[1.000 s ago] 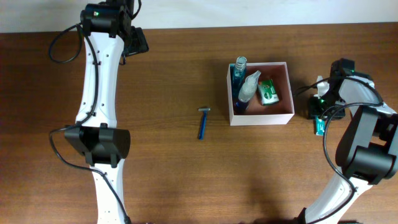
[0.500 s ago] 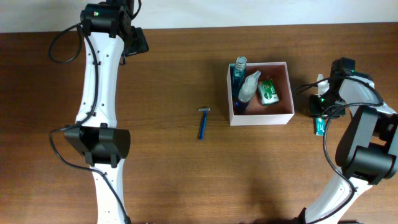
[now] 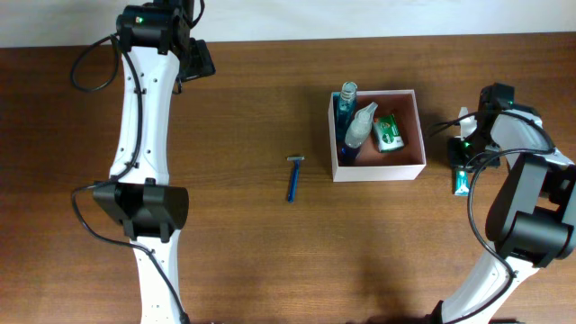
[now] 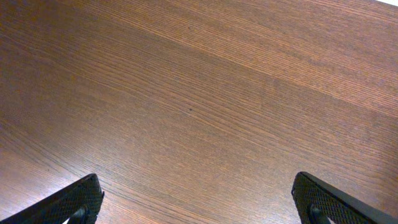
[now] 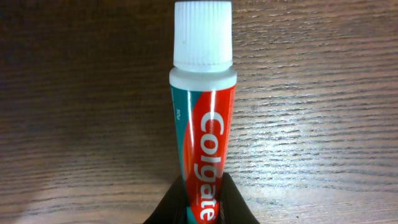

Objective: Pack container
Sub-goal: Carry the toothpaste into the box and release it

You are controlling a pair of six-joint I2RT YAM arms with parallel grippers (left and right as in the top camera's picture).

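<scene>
The container [image 3: 415, 135] is a square shallow box with white walls and a reddish-pink inside, right of the table's centre. A blue bottle [image 3: 343, 103], a clear spray bottle [image 3: 360, 126] and a green-and-white packet [image 3: 388, 131] lie in it. My right gripper [image 3: 462, 166] is just right of the container, shut on a red and teal Colgate toothpaste tube [image 5: 202, 118] with a white cap, close over the table. The jaws [image 5: 203, 193] pinch its middle. A blue razor [image 3: 293, 178] lies left of the container. My left gripper [image 3: 200, 58] is open and empty at the far left, fingertips [image 4: 74, 200] over bare wood.
The brown wooden table [image 3: 234, 234] reaches a white wall at the back. Both arms' white links and black cables stand along the left and right sides.
</scene>
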